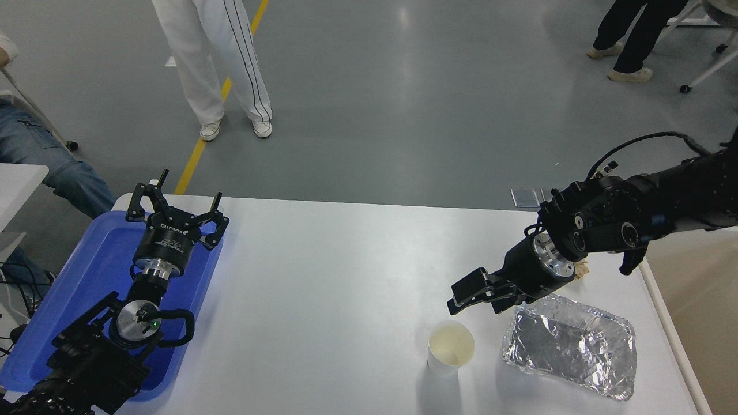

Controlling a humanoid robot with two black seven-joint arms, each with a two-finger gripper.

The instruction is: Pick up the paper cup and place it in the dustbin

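Observation:
The white paper cup (451,349) stands upright on the white table (323,276), front right of centre. My right gripper (476,301) is open and empty. It hangs just behind and slightly right of the cup's rim, pointing left and down, not touching it. The beige dustbin (676,341) stands off the table's right edge; only its pale rim and part of its tan inside show. My left gripper (176,202) is open and parked over the blue tray (104,259) at the lower left.
A crinkled silver foil tray (571,346) lies just right of the cup, under my right wrist. A crumpled brown paper ball (580,270) peeks out behind the wrist. People stand on the floor beyond the table; one sits at far left.

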